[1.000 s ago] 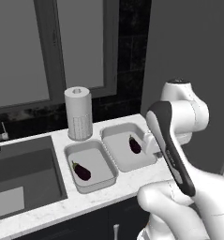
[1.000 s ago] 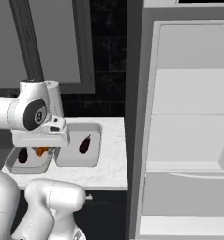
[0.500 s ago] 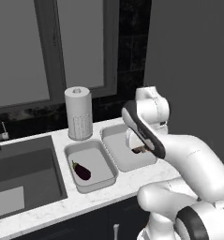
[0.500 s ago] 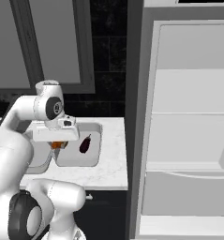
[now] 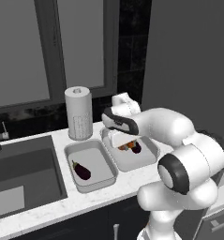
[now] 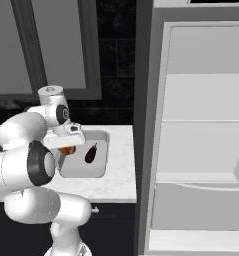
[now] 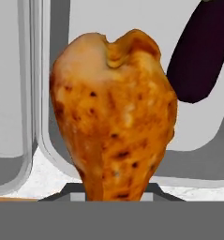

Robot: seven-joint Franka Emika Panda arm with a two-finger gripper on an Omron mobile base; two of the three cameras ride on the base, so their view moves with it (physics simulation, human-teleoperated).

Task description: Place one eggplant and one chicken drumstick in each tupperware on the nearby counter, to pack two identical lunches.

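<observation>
My gripper (image 5: 121, 139) hangs low over the right tupperware (image 5: 132, 162), shut on a browned chicken drumstick (image 5: 124, 146). In the hand view the chicken drumstick (image 7: 115, 117) rises from between the fingers, its thick end just above the tray floor (image 7: 197, 126). A dark purple eggplant (image 5: 136, 148) lies in that same tray beside the drumstick. The left tupperware (image 5: 98, 161) holds another eggplant (image 5: 80, 170). From the right base view, my gripper (image 6: 66, 144) holds the drumstick (image 6: 67, 150) next to the eggplant (image 6: 90, 153).
A paper towel roll (image 5: 79, 113) stands behind the left tray. The dark sink basin (image 5: 19, 176) lies to the left on the marble counter (image 5: 57, 211). An open fridge (image 6: 201, 150) with grey shelves stands to the right.
The arm has swung forward and down, carrying the drumstick from above the counter's front edge to low over the right tray.
</observation>
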